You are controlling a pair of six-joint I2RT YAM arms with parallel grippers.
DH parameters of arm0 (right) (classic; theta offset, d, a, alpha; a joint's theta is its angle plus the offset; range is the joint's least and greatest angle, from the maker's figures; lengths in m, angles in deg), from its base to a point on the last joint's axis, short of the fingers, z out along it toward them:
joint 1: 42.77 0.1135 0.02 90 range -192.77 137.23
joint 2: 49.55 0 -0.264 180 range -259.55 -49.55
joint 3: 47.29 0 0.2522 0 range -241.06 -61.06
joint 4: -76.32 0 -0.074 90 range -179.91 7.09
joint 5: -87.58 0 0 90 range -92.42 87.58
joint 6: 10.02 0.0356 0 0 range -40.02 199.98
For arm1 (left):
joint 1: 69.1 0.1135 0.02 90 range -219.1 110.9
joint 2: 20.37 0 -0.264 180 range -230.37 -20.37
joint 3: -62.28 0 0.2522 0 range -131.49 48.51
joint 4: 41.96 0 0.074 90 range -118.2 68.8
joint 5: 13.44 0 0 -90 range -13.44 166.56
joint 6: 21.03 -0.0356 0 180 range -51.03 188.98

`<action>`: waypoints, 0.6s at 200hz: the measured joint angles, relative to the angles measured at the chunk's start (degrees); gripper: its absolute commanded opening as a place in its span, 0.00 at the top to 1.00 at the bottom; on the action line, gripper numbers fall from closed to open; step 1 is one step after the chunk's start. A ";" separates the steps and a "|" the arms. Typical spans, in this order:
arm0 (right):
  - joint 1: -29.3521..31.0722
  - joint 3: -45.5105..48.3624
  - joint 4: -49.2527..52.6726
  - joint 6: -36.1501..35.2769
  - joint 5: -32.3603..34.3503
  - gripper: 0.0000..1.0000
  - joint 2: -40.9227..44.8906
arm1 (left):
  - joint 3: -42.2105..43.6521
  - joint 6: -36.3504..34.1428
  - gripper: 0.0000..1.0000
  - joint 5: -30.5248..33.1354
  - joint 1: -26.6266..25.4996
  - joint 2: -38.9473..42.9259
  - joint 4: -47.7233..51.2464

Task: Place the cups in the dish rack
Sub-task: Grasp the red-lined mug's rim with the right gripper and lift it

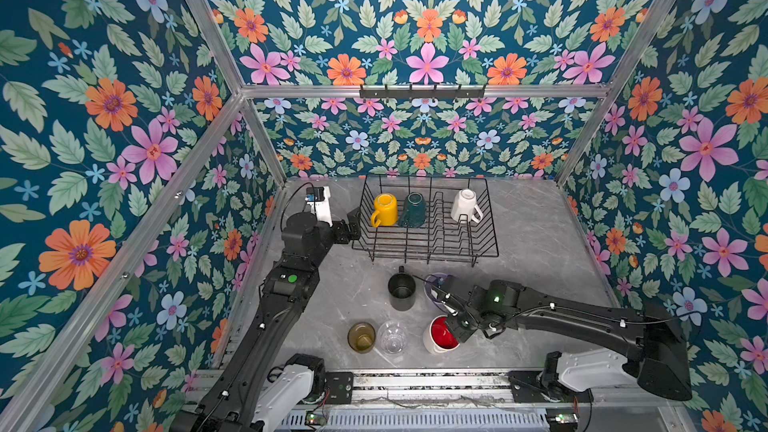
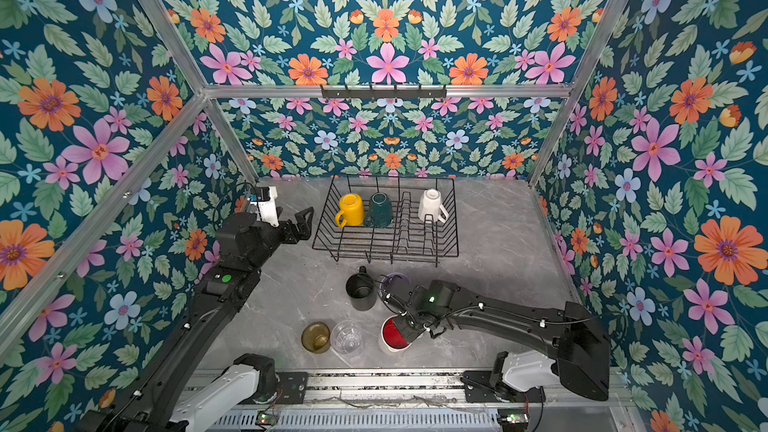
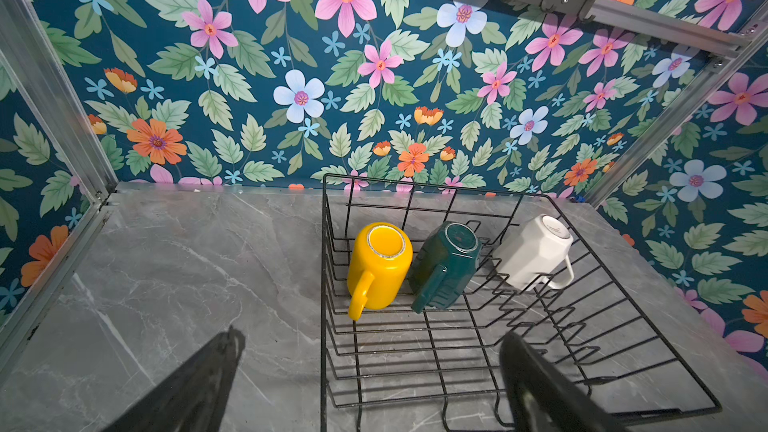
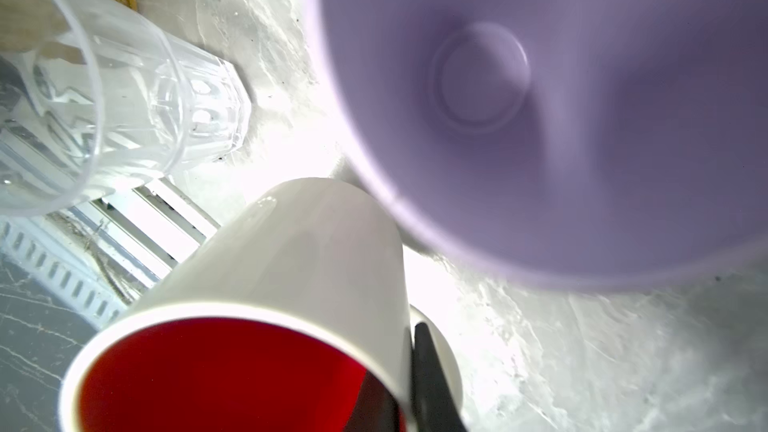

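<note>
Okay, grasp step: my right gripper (image 1: 455,331) is clamped on the wall of the red-inside white mug (image 1: 436,338), one finger in, one out. The mug is upright near the table's (image 1: 532,243) front edge, lift-off unclear. My left gripper (image 2: 301,222) hangs jaws apart beside the dish rack (image 1: 419,243), which holds the yellow mug (image 1: 385,209), teal mug (image 1: 413,210) and cream mug (image 1: 464,205) upside down. Next, I reckon: lift clear of the lilac tumbler (image 4: 540,97), carry, invert into free rack space. Only writing: a stamp on the cream mug's base, unreadable.
</note>
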 measured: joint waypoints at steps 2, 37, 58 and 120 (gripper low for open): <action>0.00 -0.07 0.09 -0.09 0.02 1.00 0.09 | 0.00 0.00 0.00 0.00 0.00 0.00 -0.02; 0.00 -1.42 2.29 -0.26 -0.04 1.00 2.82 | 0.22 0.00 0.00 0.00 0.00 0.11 -0.26; 0.00 -2.40 3.54 -0.70 -0.07 1.00 5.62 | 0.83 0.02 0.00 -0.31 0.00 0.57 -0.96; -3.63 -5.25 10.80 -3.28 -3.26 1.00 15.63 | 3.02 0.22 0.00 -4.15 0.00 2.10 -5.03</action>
